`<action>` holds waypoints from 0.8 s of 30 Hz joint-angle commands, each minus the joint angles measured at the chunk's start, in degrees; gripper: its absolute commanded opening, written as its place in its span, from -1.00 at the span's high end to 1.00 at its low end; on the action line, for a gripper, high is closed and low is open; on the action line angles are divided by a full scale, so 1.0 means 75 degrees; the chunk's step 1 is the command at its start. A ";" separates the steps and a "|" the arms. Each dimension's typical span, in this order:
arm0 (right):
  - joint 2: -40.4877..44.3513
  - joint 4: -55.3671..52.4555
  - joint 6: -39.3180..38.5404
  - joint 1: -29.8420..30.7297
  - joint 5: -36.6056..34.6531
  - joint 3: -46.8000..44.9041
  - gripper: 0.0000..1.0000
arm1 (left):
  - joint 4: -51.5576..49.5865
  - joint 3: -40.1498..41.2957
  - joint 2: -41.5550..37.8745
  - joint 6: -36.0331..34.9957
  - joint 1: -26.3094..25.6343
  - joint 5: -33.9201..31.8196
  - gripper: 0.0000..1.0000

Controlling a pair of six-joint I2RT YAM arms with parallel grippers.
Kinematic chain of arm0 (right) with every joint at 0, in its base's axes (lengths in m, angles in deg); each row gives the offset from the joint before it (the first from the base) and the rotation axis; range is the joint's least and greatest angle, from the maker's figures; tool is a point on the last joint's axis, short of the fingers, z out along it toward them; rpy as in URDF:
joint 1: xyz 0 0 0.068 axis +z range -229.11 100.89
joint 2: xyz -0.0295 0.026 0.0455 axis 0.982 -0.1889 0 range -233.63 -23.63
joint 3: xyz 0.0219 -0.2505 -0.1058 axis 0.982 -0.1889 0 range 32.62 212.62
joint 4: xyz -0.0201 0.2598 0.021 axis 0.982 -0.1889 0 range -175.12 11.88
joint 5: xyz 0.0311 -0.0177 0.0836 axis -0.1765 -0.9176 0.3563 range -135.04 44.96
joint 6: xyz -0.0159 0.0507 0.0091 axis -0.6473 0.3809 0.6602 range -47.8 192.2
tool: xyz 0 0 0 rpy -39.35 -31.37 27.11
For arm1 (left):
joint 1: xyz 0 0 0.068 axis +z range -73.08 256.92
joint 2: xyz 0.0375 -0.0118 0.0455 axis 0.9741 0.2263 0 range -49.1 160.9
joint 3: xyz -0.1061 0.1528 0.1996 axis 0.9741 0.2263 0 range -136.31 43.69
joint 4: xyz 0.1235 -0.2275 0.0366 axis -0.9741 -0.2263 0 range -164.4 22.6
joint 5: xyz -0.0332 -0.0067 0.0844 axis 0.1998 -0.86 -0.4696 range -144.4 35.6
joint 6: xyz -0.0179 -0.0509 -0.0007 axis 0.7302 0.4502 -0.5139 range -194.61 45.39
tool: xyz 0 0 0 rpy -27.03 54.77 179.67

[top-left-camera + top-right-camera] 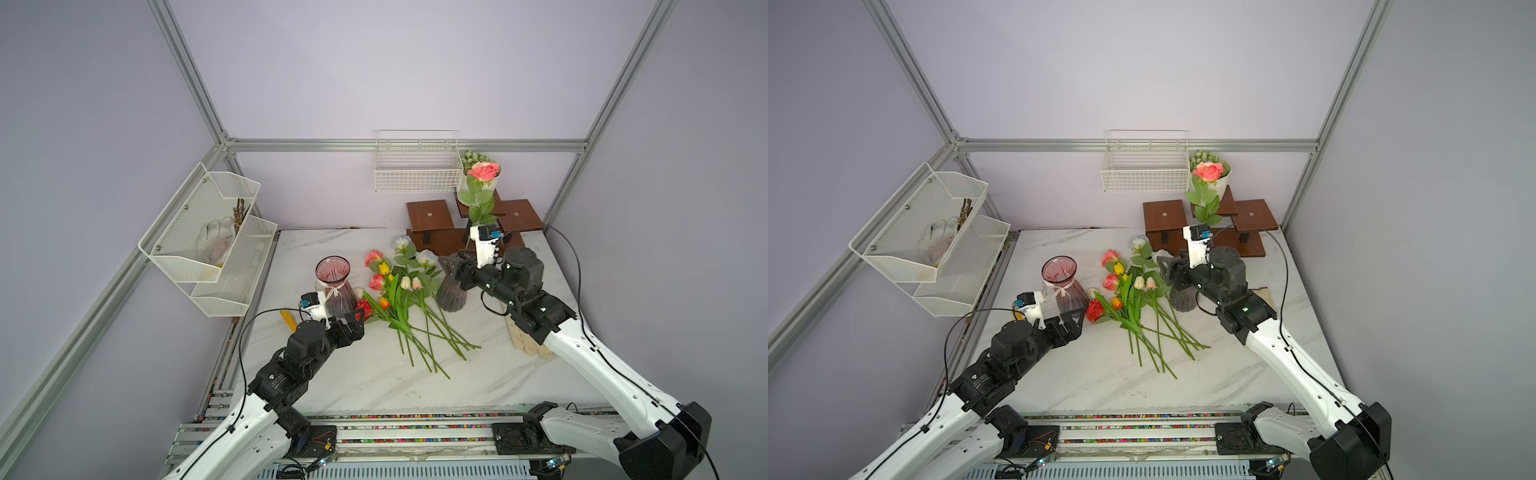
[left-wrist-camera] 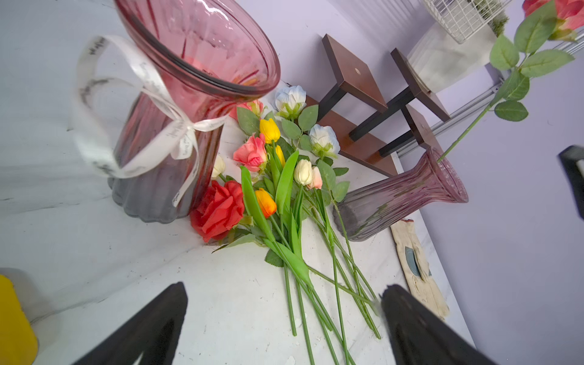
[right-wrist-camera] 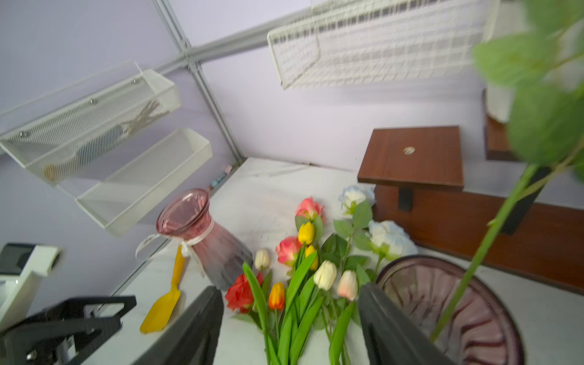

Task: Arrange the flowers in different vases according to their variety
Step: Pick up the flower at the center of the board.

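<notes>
Left wrist view puts the left gripper (image 2: 284, 294) low over the table (image 1: 353, 374), jaws spread wide with nothing between them. It is just beside the bow vase (image 2: 202, 47), which stands upright and looks empty. To the right, between the two vases, the loose flowers (image 1: 399, 299) lie piled on the marble, blooms toward the back wall and stems crossing toward the front. Right again stands the slim vase (image 1: 451, 295) with one pink rose (image 1: 483, 170) tilted in it; both wrist views show its stem entering the mouth. The right gripper (image 1: 453, 262) hovers just above and beside that mouth, jaws apart and empty, with the stem outside one jaw rather than between them. The step in hand therefore looks like clearing away from a placed rose. It should go best if the arm backs off on the side away from the stem without brushing leaves or rim, since the vase is narrow and the rose looks top-heavy. For the next pick, a stem end lying free of the crossing seems safest. Count: two vases, twelve flowers. Six roses: three pink (one in the slim vase), one red, two white. Six tulips: two yellow, one orange, two cream, one pale pink. By that, roses belong right and tulips would suit the bow vase.
</notes>
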 commanded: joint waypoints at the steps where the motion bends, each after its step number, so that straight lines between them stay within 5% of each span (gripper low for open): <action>1: -0.0364 -0.0972 0.0004 0.0612 0.0042 -0.0349 -0.39 | -0.0398 0.0409 -0.0171 0.0183 0.0040 -0.0349 -1.00; 13: -0.2295 -0.1153 0.0860 0.0984 -0.1350 -0.1074 0.03 | 0.0090 0.1027 0.0113 0.0429 0.0063 -0.0291 -1.00; 24: -0.4399 -0.1179 0.0817 0.0982 -0.1226 -0.0449 0.41 | -0.0146 0.1302 -0.0324 0.0488 0.0099 -0.0312 -1.00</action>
